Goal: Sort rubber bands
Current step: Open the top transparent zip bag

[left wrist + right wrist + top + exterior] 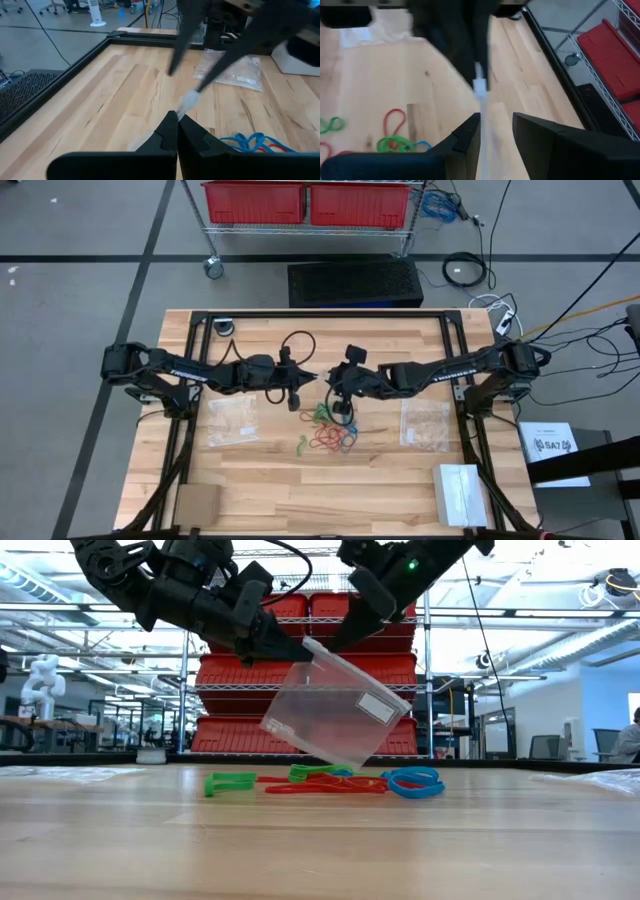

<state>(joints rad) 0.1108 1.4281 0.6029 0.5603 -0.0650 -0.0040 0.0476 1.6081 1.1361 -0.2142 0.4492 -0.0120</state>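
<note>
Overhead, clear bag [335, 712], visibly empty

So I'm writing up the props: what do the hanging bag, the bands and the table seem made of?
Bag: thin clear plastic film, apparently; the red bins show through it.
Rubber bands: probably rubber; flat matte loops in green, red and blue.
Table: wood, seemingly butcher-block; pale grained strips.
</note>
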